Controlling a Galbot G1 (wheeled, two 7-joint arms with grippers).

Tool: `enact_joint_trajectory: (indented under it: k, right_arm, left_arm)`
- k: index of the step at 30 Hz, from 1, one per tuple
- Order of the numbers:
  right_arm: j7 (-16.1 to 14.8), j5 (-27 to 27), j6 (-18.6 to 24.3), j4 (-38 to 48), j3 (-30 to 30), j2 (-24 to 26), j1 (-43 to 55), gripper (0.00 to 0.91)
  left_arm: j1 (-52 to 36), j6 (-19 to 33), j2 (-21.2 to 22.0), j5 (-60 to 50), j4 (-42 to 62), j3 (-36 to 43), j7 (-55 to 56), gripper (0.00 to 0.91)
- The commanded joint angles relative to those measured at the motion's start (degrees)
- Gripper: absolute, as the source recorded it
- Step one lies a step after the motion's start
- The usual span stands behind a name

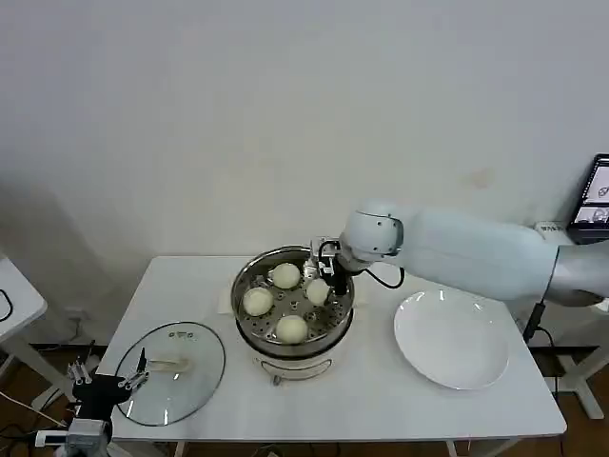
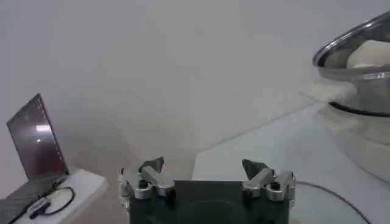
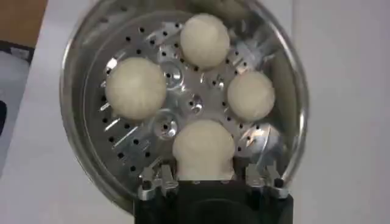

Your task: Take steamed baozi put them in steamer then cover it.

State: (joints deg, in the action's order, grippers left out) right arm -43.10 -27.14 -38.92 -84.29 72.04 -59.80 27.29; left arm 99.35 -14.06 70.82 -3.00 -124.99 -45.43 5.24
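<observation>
The steamer [image 1: 293,307] stands mid-table, a shiny steel pot with a perforated tray [image 3: 183,79]. Four baozi sit on the tray: one at the back [image 1: 285,275], one on the left [image 1: 257,301], one at the front [image 1: 291,328] and one on the right [image 1: 317,290]. My right gripper [image 1: 322,276] hangs over the right-hand bun. In the right wrist view that baozi [image 3: 204,149] rests on the tray between the spread fingers [image 3: 159,182] of the open right gripper [image 3: 207,178]. My left gripper [image 1: 133,379] is parked open at the table's front left, next to the glass lid [image 1: 171,371].
A white plate [image 1: 452,338] lies to the right of the steamer. The left wrist view has the left gripper [image 2: 204,170], the steamer's side [image 2: 359,67], the lid's edge [image 2: 329,201] and a laptop [image 2: 36,146] on a side table. A tablet [image 1: 595,195] stands at the far right.
</observation>
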Motion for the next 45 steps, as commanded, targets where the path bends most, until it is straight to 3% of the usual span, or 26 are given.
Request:
enact_joint_trajectory:
  k: [1, 28, 30, 38, 45]
  right_arm:
    - [1.1, 0.4, -1.1, 3.1, 0.3, -2.8, -1.2, 0.615]
    - [-0.8, 5.1, -0.6, 6.2, 0.2, -5.0, -2.9, 0.615]
    - [-1.0, 5.3, -0.6, 6.1, 0.1, -4.9, -2.9, 0.897]
    - [0.4, 3.6, -1.1, 3.5, -1.2, -2.4, -1.3, 0.907]
    - [4.1, 1.0, -0.7, -3.0, -5.9, 5.2, -0.9, 0.907]
  left_arm:
    - [0.0, 0.0, 0.0, 0.0, -0.2, -0.1, 0.0, 0.907]
    - [0.0, 0.2, -0.2, 0.2, 0.3, -0.6, 0.1, 0.907]
    - [0.0, 0.2, -0.2, 0.2, 0.3, -0.6, 0.1, 0.907]
    - [0.1, 0.2, -0.4, 0.3, 0.7, -0.7, 0.1, 0.907]
    - [-0.3, -0.1, -0.6, 1.2, 1.0, -0.7, 0.3, 0.907]
